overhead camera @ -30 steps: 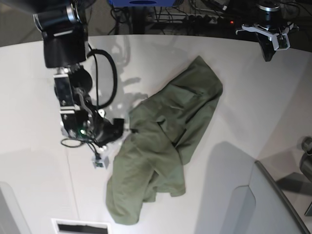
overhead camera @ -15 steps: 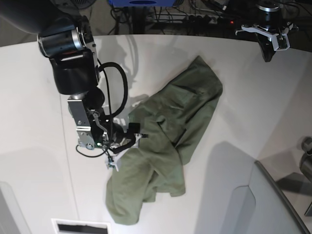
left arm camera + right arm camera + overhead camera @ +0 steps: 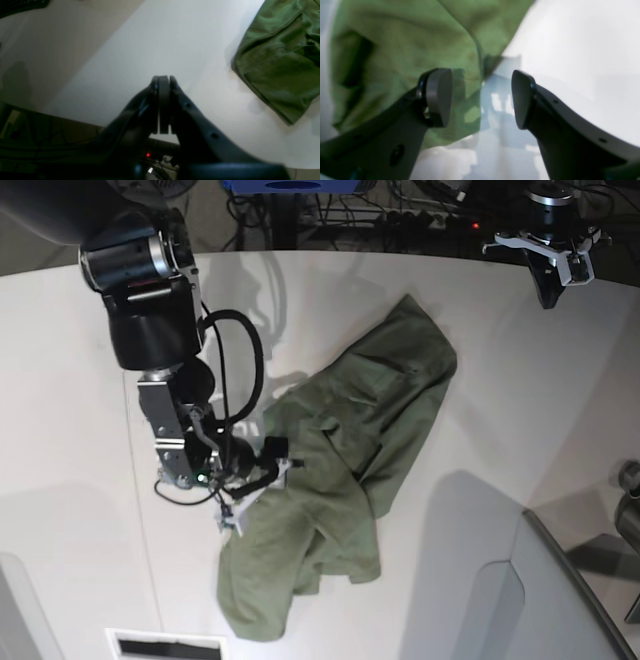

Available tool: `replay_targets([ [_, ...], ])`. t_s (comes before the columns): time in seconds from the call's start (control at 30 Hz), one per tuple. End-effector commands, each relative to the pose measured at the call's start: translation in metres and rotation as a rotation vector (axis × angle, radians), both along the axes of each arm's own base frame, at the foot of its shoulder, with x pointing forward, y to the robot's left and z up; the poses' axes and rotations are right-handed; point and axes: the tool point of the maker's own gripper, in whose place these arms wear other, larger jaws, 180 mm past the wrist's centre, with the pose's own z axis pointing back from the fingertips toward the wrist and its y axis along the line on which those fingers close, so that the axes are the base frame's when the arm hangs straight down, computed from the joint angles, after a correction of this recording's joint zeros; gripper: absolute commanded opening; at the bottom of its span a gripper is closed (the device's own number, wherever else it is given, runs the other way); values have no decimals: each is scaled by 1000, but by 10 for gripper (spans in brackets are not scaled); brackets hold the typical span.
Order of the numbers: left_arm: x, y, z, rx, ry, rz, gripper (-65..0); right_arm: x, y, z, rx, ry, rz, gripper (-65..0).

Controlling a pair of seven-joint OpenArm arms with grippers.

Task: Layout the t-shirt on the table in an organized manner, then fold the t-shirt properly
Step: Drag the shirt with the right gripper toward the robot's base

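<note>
Jaws on our right gripper (image 3: 481, 98) stand apart with nothing clamped between them: 1 pad sits over the green cloth, the other over bare table (image 3: 582, 50), and the shirt's hemmed edge runs through the gap. Our left gripper (image 3: 163, 105) is pressed fully together and empty, parked near the table's far edge in the base view, well apart from the garment.

We see the t-shirt (image 3: 340, 480) lying crumpled in a long diagonal heap around the middle of the table, doubled over itself, with creases and overlapping layers, so it is not yet laid out. We judge it light, limp and wrinkly: it will drape and drag rather than hold a shape, and a pinch may catch 2 layers as easily as 1. We think the stitched hem or a corner is the best hold, since the seam is thicker and less likely to slip from smooth pads.

From the wrist view, that edge lies just inside the left-hand pad, low against the tabletop, so closing there looks likely to catch it. Whether the pads touch the cloth yet, we cannot tell; the view is blurred.
</note>
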Motion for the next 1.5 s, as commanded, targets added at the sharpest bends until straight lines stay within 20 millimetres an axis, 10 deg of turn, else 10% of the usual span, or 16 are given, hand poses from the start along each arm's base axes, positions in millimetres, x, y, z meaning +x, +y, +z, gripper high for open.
replay_targets([
  [0.0,1,1,8,12,-25,-7,-650,18,6,13,17,-49,-3,-299],
  [1.0,-9,7,-4,10,10,13,-650,6,39,-1,-95,-38,60,-306],
  [1.2,-9,7,-4,10,10,13,-650,6,36,-1,-98,-33,58,-590],
  [1.47,-9,7,-4,11,9,14,-650,4,38,35,-51,-99,70,-650],
])
